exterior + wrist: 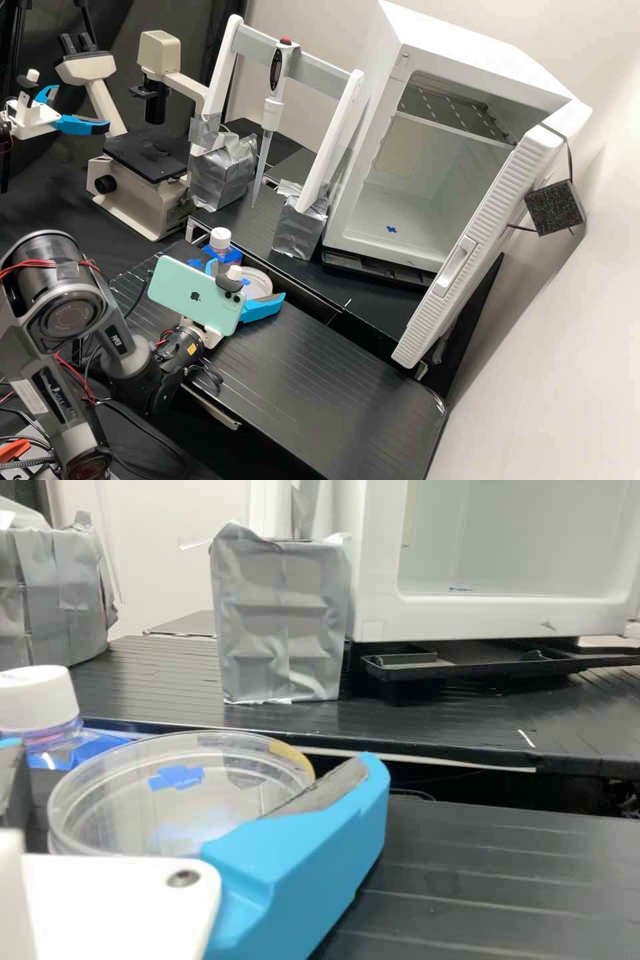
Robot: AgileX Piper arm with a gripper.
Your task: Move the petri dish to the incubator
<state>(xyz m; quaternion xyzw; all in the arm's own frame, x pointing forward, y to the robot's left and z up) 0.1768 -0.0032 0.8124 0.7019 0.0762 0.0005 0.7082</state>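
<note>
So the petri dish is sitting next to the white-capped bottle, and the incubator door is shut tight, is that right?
Not quite: the incubator door is wide open, as the high view shows. The petri dish is indeed next to the white-capped bottle.

The petri dish (pixel 130 818) is clear around a blue cross (pixel 175 778), the incubator (pixel 440 180) white, the end effector (pixel 247 280) white and bright blue.

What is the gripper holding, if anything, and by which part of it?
It cannot be told whether the round, transparent petri dish, seen within the white-and-blue gripper, is held.
</note>
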